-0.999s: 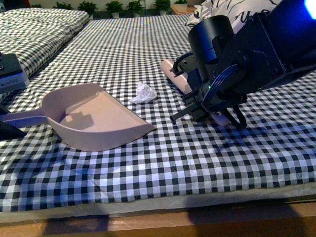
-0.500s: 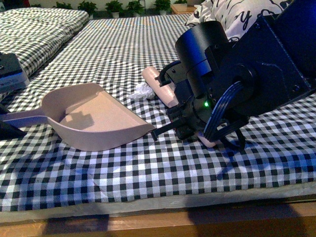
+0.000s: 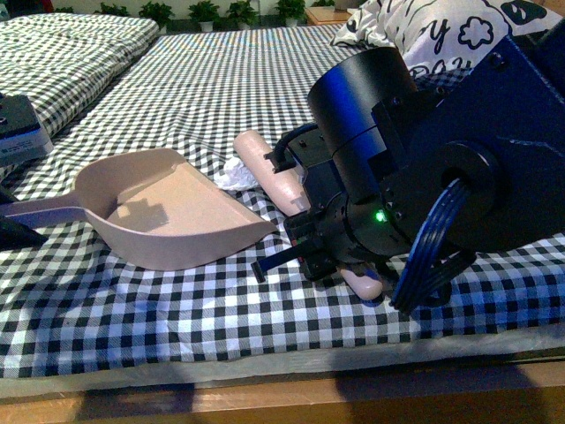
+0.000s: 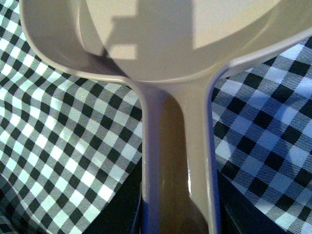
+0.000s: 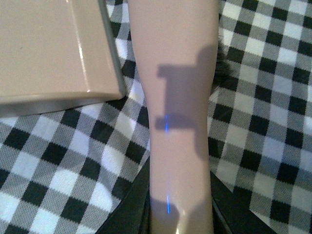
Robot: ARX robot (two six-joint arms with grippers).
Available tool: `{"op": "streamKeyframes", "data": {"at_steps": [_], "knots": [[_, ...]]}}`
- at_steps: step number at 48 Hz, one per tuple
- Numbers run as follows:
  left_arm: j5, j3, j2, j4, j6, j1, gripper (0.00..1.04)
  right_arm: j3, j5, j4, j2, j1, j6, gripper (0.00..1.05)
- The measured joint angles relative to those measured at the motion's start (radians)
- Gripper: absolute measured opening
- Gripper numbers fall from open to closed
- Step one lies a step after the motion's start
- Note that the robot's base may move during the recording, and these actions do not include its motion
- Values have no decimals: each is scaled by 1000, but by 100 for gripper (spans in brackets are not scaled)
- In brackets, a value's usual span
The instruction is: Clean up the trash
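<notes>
Lying on a black-and-white checked cloth [image 3: 177,318], the pink dustpan [image 3: 168,212] has its open mouth turned toward the right arm and its handle [image 3: 40,210] running out to the left edge of the front view. The left wrist view shows that handle [image 4: 178,161] passing between the dark fingers of the left gripper [image 4: 178,214], which is clamped on it; the gripper itself shows only as dark shapes at either side of the handle.

The right arm [image 3: 441,168] fills the right half of the front view. Its gripper [image 5: 180,214] is closed around the pink brush handle [image 5: 178,122], dark fingers pressing on both sides. In the front view the brush [image 3: 269,168] slants from the gripper up toward the far left, its far end just beside the trash [image 3: 237,173], a small crumpled white wad of paper. The wad sits at the far side of the dustpan's mouth, close to its lip, partly hidden behind the brush; whether brush and wad touch cannot be told.

The right wrist view shows a corner of the dustpan's front edge [image 5: 97,92] just beside the brush handle, with a thin strip of cloth between. Open cloth lies in front of the dustpan, down to the near edge of the table [image 3: 265,402]. A pillow [image 3: 424,31] lies behind the right arm.
</notes>
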Motion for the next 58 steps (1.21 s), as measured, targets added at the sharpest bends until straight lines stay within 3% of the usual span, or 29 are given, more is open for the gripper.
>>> {"op": "streamKeyframes", "data": {"at_steps": [26, 41, 58], "knots": [[0, 0, 0, 0, 0, 0, 27, -107, -63, 13, -77, 28, 44, 19], [-1, 0, 0, 0, 6, 0, 27, -179, -171, -23, -163, 69, 11, 19], [-1, 0, 0, 0, 6, 0, 27, -176, -180, -43, -195, 22, -47, 19]]}}
